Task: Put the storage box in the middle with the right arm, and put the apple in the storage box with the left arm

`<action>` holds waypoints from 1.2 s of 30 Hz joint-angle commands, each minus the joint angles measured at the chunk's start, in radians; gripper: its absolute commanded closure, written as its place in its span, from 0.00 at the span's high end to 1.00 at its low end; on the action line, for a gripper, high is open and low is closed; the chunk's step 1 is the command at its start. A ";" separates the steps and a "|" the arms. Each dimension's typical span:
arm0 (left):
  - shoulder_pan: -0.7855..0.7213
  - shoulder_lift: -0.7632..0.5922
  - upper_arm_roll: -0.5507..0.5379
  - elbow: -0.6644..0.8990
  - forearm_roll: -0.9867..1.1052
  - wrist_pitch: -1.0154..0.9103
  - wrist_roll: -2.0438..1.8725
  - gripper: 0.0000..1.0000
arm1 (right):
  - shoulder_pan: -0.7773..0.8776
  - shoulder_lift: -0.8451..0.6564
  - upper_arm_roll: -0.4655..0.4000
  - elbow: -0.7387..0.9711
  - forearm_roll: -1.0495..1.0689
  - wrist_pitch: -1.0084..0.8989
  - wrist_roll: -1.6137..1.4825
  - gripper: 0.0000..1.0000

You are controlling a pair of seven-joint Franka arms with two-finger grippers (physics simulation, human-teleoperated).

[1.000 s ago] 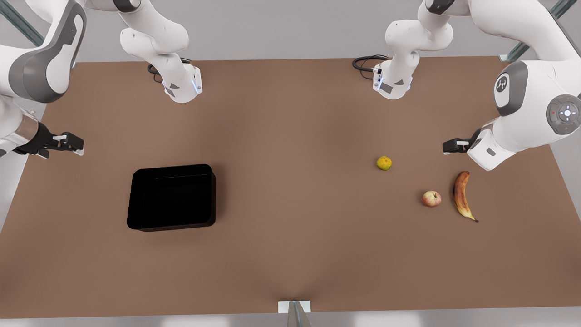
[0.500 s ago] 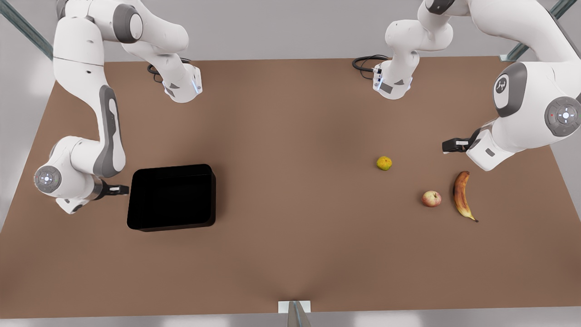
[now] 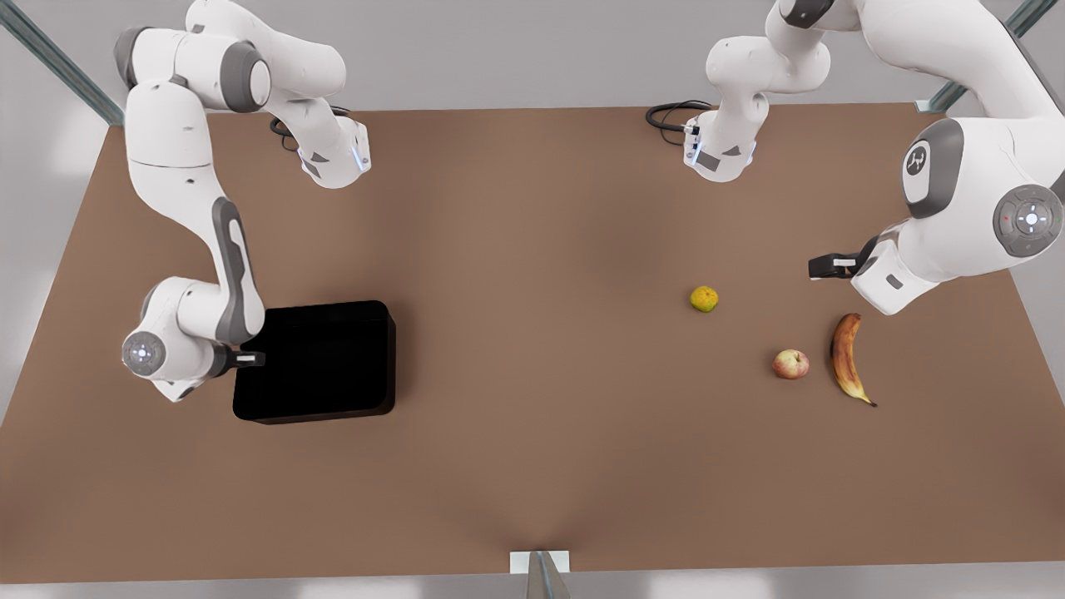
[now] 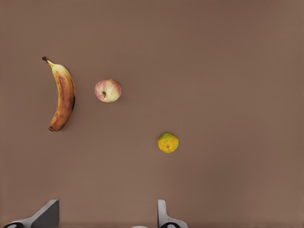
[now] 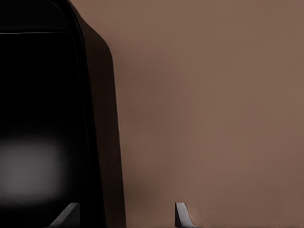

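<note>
One plain brown counter [image 3: 532, 466], grey surround. Storage box [image 3: 320, 366] at the front view's left, long axis across. Right tool [image 3: 254, 359] at its left wall, fingers [image 5: 181, 214] spread astride that rim. Left tool [image 3: 819, 266] spread wide, waiting above the banana [image 3: 847, 356]; apple [image 3: 790, 363] just beside, yellow-green fruit [image 3: 704, 299] apart.
</note>
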 commanded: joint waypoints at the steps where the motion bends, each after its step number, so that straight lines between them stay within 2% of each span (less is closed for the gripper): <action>1: 0.000 -0.001 -0.001 0.000 0.001 -0.004 -0.001 1.00 | 0.000 0.013 0.000 0.002 0.000 -0.004 0.012 0.45; 3: 0.000 -0.001 -0.001 0.000 0.001 -0.004 -0.001 1.00 | 0.000 0.013 0.008 0.004 0.000 -0.005 0.012 0.33; 7: 0.000 -0.001 0.001 0.000 0.001 -0.004 -0.003 1.00 | 0.000 0.020 0.022 0.039 0.000 -0.051 0.012 0.21; 15: -0.002 -0.003 -0.001 0.000 -0.001 -0.016 -0.004 1.00 | 0.032 -0.027 0.022 0.128 -0.003 -0.146 -0.046 0.21; 19: -0.006 -0.004 -0.001 0.002 -0.001 -0.027 -0.004 1.00 | 0.093 -0.110 0.028 0.143 0.001 -0.151 -0.045 0.21; 21: -0.005 -0.003 -0.001 0.005 -0.001 -0.027 -0.004 1.00 | 0.168 -0.110 0.028 0.223 0.029 -0.154 -0.039 0.21; 24: -0.005 -0.003 -0.001 0.005 0.001 -0.026 -0.004 1.00 | 0.276 -0.041 0.027 0.335 0.161 -0.169 0.061 0.21; 30: -0.005 -0.001 -0.001 0.003 0.001 -0.027 -0.004 1.00 | 0.475 0.146 0.027 0.566 0.215 -0.155 0.441 0.21; 36: -0.005 -0.001 -0.001 0.002 0.001 -0.029 -0.004 1.00 | 0.546 0.369 0.033 0.791 0.285 -0.047 0.613 0.21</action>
